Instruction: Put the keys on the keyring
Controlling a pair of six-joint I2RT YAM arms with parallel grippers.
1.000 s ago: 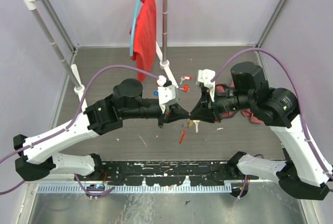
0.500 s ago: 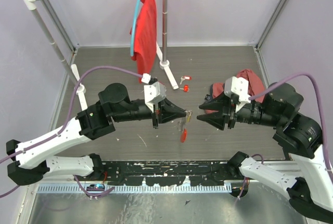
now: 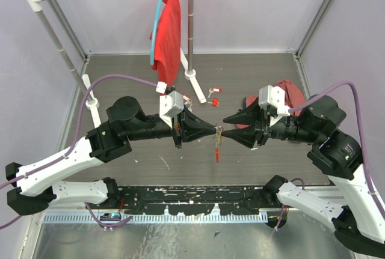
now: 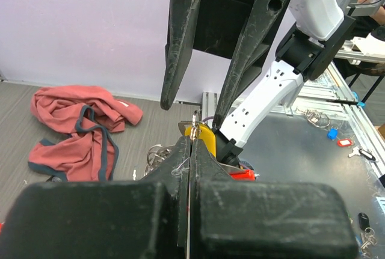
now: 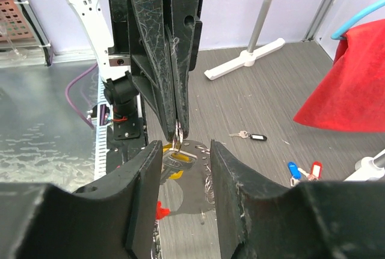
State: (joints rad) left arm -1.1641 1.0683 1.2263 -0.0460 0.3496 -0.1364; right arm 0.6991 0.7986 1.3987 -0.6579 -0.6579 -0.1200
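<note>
Task judged part-done: the jaws of the left gripper (image 3: 215,130) are clamped on the silvery chain keyring with long red plastic piece (image 3: 217,152) above the mid-tabletop (image 3: 271,73), a yellow-tagged silvery key (image 5: 172,161) apparently threaded, while the right gripper (image 3: 227,127) waits with jaws apart at its 3 o'clock and red-tagged silvery keys (image 3: 213,91) lie loose at 12 o'clock.

The grey table (image 3: 120,73) carries tagged keys (image 3: 213,91) and a crumpled red cloth (image 3: 290,92).
</note>
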